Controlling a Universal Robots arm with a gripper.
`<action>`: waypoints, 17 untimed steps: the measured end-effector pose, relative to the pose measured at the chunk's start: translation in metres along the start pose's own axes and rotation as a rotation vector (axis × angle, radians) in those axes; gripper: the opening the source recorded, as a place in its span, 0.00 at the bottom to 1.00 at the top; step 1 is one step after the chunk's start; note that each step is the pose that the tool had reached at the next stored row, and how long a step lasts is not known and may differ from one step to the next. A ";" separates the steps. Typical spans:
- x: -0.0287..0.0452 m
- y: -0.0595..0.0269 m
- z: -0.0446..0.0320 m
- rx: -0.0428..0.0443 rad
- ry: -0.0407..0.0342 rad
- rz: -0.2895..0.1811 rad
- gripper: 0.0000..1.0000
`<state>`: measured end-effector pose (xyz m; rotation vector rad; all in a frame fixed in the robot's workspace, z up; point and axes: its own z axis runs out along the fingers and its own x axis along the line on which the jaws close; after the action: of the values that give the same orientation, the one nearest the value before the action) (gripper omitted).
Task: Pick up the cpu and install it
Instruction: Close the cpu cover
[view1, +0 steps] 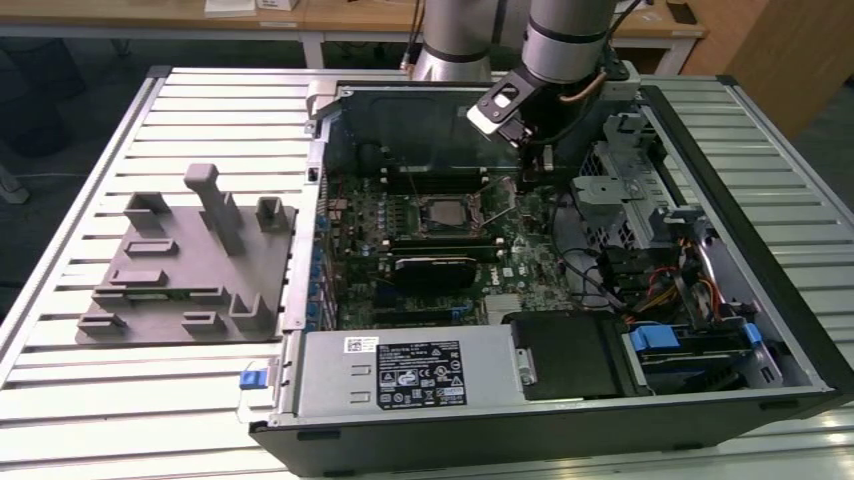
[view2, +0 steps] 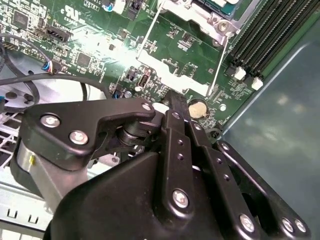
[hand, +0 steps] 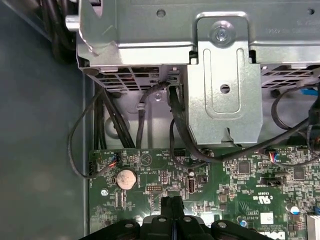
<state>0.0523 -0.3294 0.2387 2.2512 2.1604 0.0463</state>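
In the exterior view we found the gripper (view1: 534, 172) pinched shut, empty, at 2 o'clock from the socket (view1: 447, 212) — any dip might gouge the motherboard (view1: 531, 262).

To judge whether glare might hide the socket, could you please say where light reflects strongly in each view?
Exterior view: the slatted table shines, the motherboard lies dimmer. Second wrist view: the socket plate glints, the case wall shows mottled reflections. First wrist view: the metal bracket and coin cell catch light.
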 end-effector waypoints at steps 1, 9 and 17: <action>0.0000 0.0000 0.0015 -0.0017 0.0001 0.000 0.11; -0.0001 -0.0026 0.0033 -0.0032 -0.0013 0.000 0.11; -0.0011 -0.0249 0.0025 -0.0036 -0.0015 0.006 0.11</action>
<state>0.0275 -0.3294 0.2353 2.2547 2.1515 0.0486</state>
